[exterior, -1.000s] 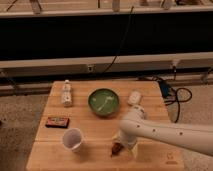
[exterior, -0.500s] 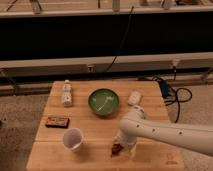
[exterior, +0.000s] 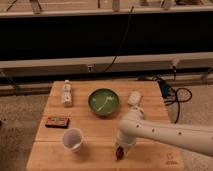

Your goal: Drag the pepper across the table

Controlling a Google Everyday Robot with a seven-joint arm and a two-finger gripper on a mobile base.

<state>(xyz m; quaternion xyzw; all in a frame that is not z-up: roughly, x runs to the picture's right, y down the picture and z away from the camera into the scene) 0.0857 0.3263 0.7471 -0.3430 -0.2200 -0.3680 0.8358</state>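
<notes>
The claw (exterior: pixel 120 148) at the end of the white robot arm (exterior: pixel 165 134) is lowered onto the light wooden butcher-block desk (exterior: pixel 97 131), near its front edge. It sits right at the small dark red-brown chili-shaped pepper (exterior: pixel 118 154), which lies just right of the middle of that edge. The claw is partly open and closing, but I cannot tell whether it has hold of the pepper.

Compared with a second ago, the arm, claw and pepper have shifted slightly toward the front edge, and the pepper has turned. The other things lie where they did:
- the round green bowl (exterior: pixel 104 102) at mid-desk
- the white plastic bottle (exterior: pixel 67 93) on its side at the back left
- a small white object (exterior: pixel 134 98) just right of the bowl
- the flat dark box with a red label (exterior: pixel 57 121) on the left
- the translucent white cup (exterior: pixel 73 139) left of the pepper
</notes>
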